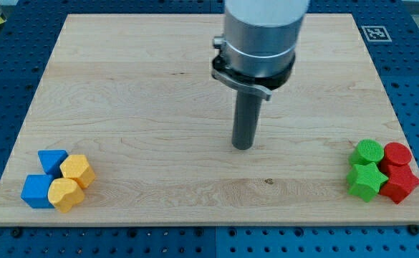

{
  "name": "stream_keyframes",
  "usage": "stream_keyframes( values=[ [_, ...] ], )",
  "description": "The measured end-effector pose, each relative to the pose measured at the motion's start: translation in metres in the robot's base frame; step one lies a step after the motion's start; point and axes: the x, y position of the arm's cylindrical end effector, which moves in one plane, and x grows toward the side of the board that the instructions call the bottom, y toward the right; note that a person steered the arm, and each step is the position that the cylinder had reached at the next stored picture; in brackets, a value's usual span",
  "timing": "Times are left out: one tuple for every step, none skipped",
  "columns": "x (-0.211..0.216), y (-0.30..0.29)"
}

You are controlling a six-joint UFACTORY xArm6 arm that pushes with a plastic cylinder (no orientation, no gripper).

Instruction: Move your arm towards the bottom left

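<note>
The tip is set on the worktop near centre, touching nothing (as end effector it is a plain rod, so nothing is held). At 8 o'clock a cluster is seen: blue triangle, blue cube, yellow hexagon, yellow heart. If overshot, these could be scattered or pushed off.

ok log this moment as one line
tip mid-board, touching no block | blue and yellow blocks bottom left | green and red blocks bottom right | next: head bottom left
</note>
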Motion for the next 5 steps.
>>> stream_keyframes(
  values=[
    [0.009, -0.016],
    [-0.002, -0.039],
    [-0.042, -0.076],
    [-0.057, -0.128],
    [-0.061, -0.154]
  ],
)
